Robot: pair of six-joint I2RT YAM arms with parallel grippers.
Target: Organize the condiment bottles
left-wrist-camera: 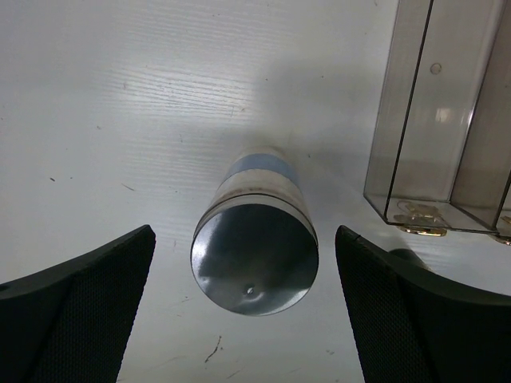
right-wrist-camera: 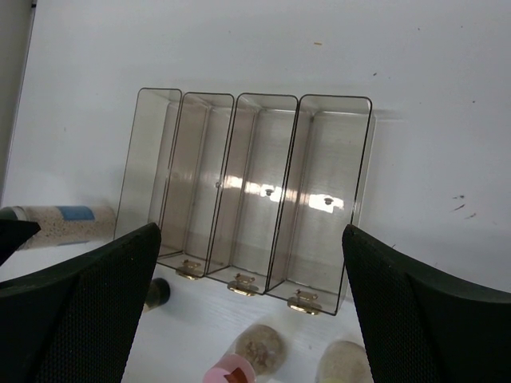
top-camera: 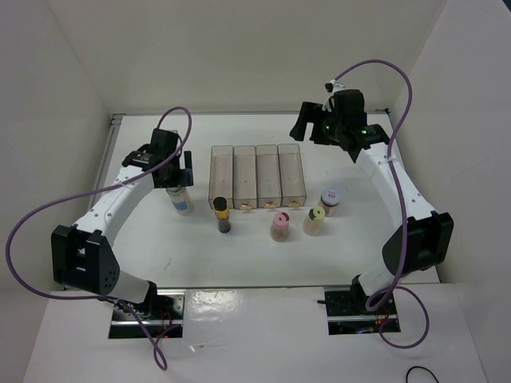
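Left pincer (left-wrist-camera: 245, 233) hung wide open astride the silver-capped bottle (left-wrist-camera: 254, 271), rack (left-wrist-camera: 431, 120) at two o'clock; it needed to sink lower, centre, then close below the cap.

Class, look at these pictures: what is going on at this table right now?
Two robot arms are tidying small bottles beside a clear rack. The left gripper is open over the silver-capped bottle, a finger on either side, not yet gripping. The right gripper hangs open above the rack's far end, holding nothing. All four slots look empty. The dark bottle, pink-capped bottle, yellow-capped bottle and white-lidded bottle stand in front of the rack.
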